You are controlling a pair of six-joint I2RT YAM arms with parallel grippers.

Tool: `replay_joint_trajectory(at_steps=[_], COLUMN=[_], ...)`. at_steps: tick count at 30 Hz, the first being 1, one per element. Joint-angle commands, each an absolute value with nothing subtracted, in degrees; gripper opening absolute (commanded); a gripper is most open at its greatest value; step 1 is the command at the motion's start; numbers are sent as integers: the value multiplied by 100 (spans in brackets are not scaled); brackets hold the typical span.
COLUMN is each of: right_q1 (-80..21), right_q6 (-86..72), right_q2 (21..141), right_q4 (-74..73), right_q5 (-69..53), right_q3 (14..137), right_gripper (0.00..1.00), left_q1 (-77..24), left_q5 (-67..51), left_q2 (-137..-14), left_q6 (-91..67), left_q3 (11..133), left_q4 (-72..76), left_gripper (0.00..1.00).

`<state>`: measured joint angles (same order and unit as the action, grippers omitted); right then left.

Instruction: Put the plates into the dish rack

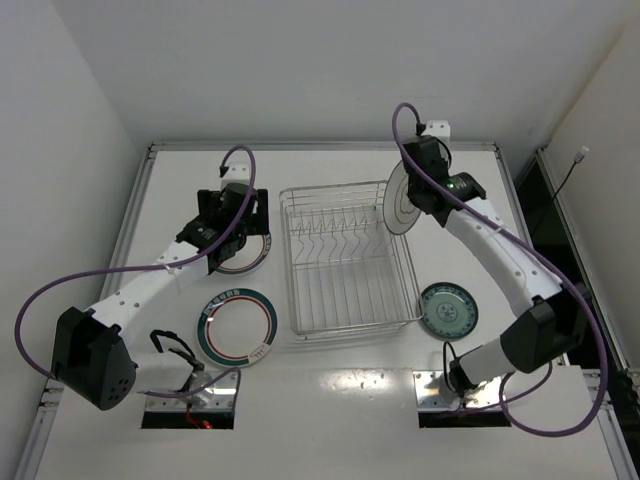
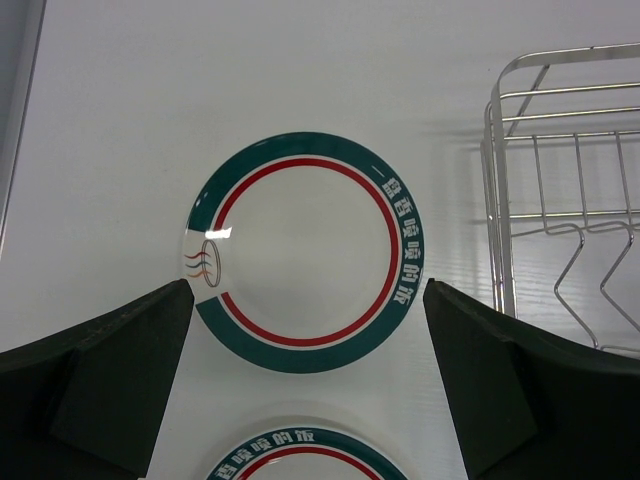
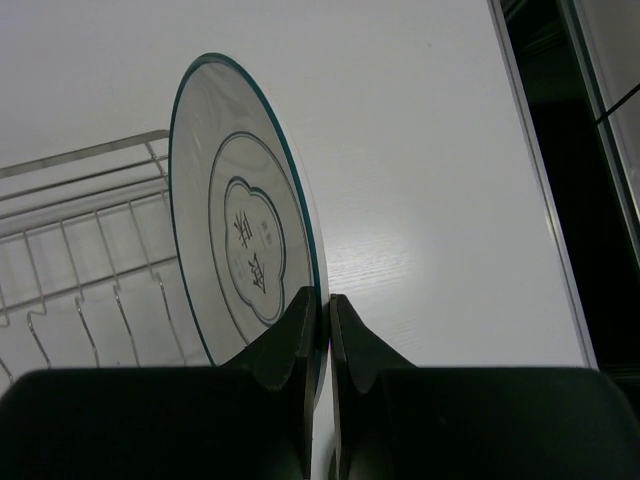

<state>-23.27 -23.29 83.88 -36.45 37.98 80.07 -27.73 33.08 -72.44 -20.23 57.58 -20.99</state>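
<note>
My right gripper is shut on the rim of the white plate with a thin dark rim. It holds the plate on edge over the far right corner of the silver wire dish rack. In the right wrist view the plate stands upright, pinched in the gripper, with the rack to its left. My left gripper is open and empty above a teal-and-red ringed plate lying flat left of the rack. A second ringed plate lies nearer. The small teal-green plate lies right of the rack.
The rack's upright tines hold nothing. The rack's left wall is close to the right of my left gripper. The second ringed plate's rim shows at the bottom of the left wrist view. A dark gap runs along the table's right edge.
</note>
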Motion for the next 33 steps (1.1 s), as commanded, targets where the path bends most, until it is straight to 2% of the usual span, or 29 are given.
replay_joint_trajectory(at_steps=[1, 16, 33], right_q1=[-2504, -2917, -3146], right_q6=[-2162, -2039, -2039], right_q2=[8630, 9518, 9606], right_q4=[-3243, -3129, -3182], right_q5=[4420, 4474, 4368], right_q3=[8551, 8666, 8665], right_gripper=[0, 0, 0], left_q1=[-2821, -2821, -2821], left_q5=[3419, 3524, 3524], left_q2=[-7189, -7242, -7242], left_q6=[-2101, -2101, -2101], left_q3=[5994, 5994, 5994], left_q4=[-2039, -2039, -2039], left_gripper=[100, 100, 100])
